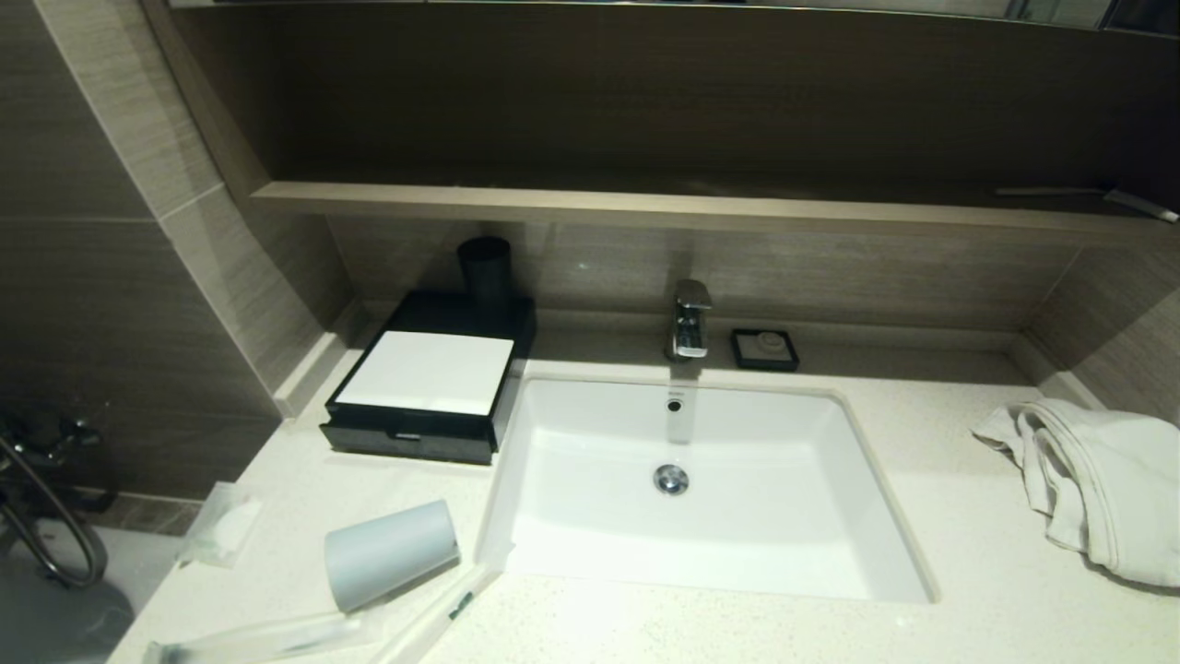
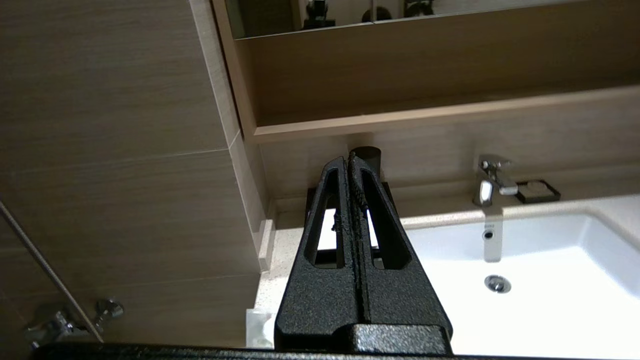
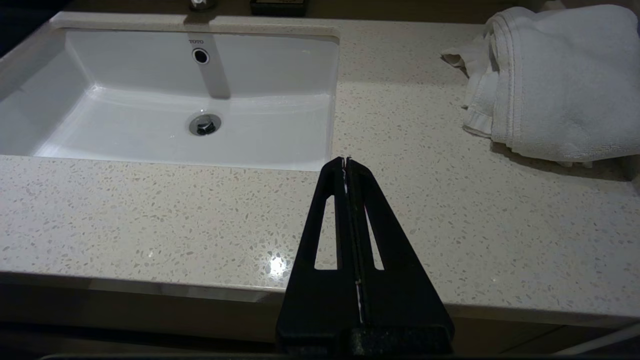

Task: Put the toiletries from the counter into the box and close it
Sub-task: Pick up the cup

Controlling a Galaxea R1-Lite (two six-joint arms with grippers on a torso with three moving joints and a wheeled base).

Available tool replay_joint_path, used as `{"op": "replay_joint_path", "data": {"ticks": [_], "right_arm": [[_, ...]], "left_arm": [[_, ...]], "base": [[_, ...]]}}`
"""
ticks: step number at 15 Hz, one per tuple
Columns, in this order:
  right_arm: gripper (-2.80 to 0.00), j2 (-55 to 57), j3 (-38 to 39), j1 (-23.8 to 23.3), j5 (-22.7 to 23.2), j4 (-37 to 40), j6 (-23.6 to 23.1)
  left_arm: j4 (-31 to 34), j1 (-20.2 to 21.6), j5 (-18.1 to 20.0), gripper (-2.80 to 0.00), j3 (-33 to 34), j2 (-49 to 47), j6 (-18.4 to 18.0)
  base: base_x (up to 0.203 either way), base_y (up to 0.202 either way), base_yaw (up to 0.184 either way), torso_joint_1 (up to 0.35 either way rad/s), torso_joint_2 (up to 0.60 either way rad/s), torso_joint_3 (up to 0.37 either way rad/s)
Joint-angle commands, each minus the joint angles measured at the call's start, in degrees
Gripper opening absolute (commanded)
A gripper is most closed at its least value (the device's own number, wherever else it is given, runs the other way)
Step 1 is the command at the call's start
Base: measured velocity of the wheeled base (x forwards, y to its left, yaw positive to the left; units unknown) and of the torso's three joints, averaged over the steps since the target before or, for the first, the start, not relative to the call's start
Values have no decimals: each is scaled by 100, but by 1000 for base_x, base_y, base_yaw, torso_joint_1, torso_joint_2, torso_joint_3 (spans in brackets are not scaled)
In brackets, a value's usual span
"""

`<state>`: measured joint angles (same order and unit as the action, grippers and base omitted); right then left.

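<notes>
The black box [image 1: 429,387] with its white top panel stands at the back left of the counter [image 1: 968,572], its front drawer pushed in. Two long translucent sachets [image 1: 442,613] [image 1: 258,638] lie at the counter's front left. A small clear packet [image 1: 221,524] with white contents rests at the left edge. Neither arm shows in the head view. My left gripper [image 2: 348,159] is shut and empty, high above the counter's left end, pointing at the box [image 2: 327,227]. My right gripper [image 3: 345,161] is shut and empty, above the counter's front edge right of the basin.
A pale grey cup [image 1: 392,553] lies on its side between the sachets and the packet. The white basin [image 1: 701,489] fills the middle, with tap [image 1: 690,318] and black soap dish [image 1: 765,349] behind. A white towel [image 1: 1097,475] is heaped at the right. A dark cup [image 1: 486,267] stands behind the box.
</notes>
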<state>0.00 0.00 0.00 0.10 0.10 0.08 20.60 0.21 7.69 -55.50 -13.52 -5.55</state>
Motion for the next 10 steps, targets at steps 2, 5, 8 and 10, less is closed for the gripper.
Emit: {"op": "replay_joint_path", "data": {"ticks": [2,5,8,10], "right_arm": [[-280,0,0,0,-1,-1,1],[-280,9,0,0,-1,-1,1],[-280,9,0,0,-1,-1,1],[-280,0,0,0,-1,-1,1]], "left_arm": [[-57,23,-136,-280,-714,-1740,230],[-152,39,-258,-280,-976,-2806,581],[-110,48,-664,-280,-1214,-3619,1168],[135,42,-737,-280,-1164,-3921,1506]], "base": [[0,0,0,0,0,0],[0,0,0,0,0,0],[0,0,0,0,0,0],[0,0,0,0,0,0]]}}
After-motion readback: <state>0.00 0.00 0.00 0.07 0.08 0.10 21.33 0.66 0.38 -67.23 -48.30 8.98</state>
